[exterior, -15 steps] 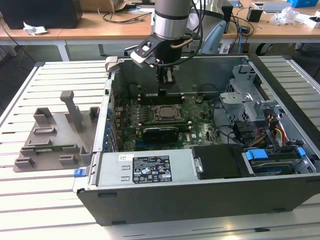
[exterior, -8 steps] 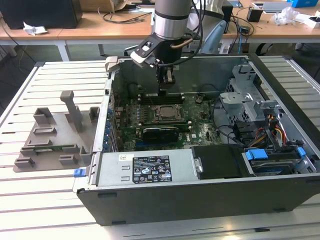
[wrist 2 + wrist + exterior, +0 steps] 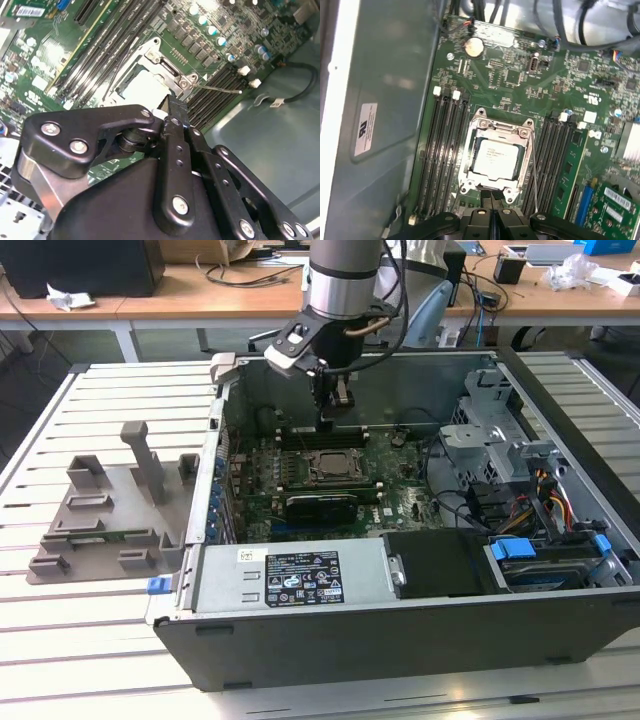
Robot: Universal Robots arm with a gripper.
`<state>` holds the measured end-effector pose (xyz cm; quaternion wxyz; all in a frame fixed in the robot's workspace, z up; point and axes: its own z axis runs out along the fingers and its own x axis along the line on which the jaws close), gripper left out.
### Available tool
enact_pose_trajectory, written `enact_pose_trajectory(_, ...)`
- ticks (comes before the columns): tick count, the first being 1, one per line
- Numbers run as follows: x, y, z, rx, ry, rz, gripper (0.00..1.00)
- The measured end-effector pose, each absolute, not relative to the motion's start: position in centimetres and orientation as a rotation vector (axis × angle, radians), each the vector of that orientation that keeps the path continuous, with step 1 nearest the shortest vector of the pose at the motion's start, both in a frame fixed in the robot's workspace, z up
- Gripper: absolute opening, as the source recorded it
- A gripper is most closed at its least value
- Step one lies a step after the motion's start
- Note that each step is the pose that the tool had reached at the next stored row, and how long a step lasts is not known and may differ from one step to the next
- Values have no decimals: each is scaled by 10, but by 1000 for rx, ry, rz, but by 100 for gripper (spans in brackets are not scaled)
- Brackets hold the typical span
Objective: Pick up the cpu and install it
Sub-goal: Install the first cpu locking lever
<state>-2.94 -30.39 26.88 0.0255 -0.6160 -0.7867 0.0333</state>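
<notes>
Black jointed metal links of the pincer (image 3: 170, 106) fill the near part of the second wrist view, tapering to two narrow fingers pressed flat against each other with nothing between them. In the first wrist view the same closed pincer (image 3: 491, 197) ends just beside one edge of the square processor socket with its silver metal frame (image 3: 480, 120).

The cpu (image 3: 494, 157), a small flat square chip with a silver-grey lid, lies level inside that socket, ringed by the frame. It also shows as a pale square past the fingertips in the second wrist view (image 3: 145, 87). A thin wire lever (image 3: 534, 165) runs along one side of the socket. Rows of long black memory slots (image 3: 442, 150) flank the socket on the green motherboard (image 3: 520, 85).

From the exterior view, the arm reaches down into an open grey computer case (image 3: 300, 640) lying on a white slatted worktop (image 3: 100, 400), the pincer (image 3: 336, 412) hanging over the board close above the cpu (image 3: 333, 466). A grey plastic fixture tray (image 3: 110, 515) sits beside the case, toward the exterior view's left.
</notes>
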Motion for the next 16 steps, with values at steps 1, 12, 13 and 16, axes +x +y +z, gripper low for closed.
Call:
enact_pose_trajectory(1, -29, -304, 269, -1882, -2450, 104, 11)
enact_pose_trajectory(12, -29, -304, 269, -1645, -2623, 111, 11)
enact_pose_trajectory(13, -29, -304, 269, -1634, -2630, 111, 11)
enact_pose_trajectory(16, -29, -304, 269, -1574, -2668, 113, 11)
